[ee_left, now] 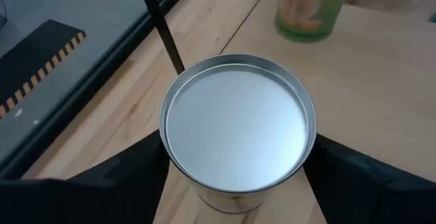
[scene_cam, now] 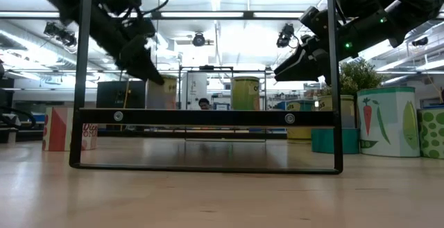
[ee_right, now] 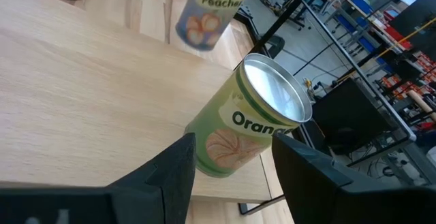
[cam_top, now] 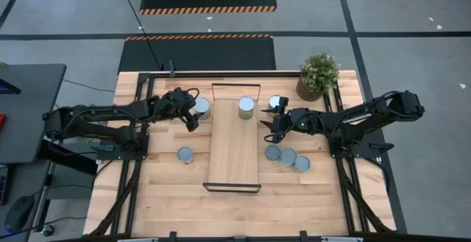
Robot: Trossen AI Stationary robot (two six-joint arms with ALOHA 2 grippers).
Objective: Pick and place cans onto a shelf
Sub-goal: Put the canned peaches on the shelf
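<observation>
The shelf (cam_top: 234, 140) lies across the table's middle, its board raised on a black frame (scene_cam: 208, 116). A green "Orange" can (cam_top: 246, 107) stands on the shelf's far end and shows in the right wrist view (ee_right: 248, 118). My left gripper (cam_top: 194, 115) is closed around a can (cam_top: 202, 107) and holds it in the air left of the shelf. Its fingers (ee_left: 129, 183) stand on either side of that can (ee_left: 238, 129). My right gripper (cam_top: 268, 121) is open and empty just right of the shelf. It points at the Orange can, its fingers (ee_right: 174, 176) short of it.
Another can (cam_top: 277, 104) stands just beyond my right gripper. Three cans (cam_top: 288, 157) cluster right of the shelf, and one can (cam_top: 185, 154) stands to its left. A potted plant (cam_top: 318, 75) is at the far right corner. The shelf's frame post (ee_left: 160, 26) rises close to the left can.
</observation>
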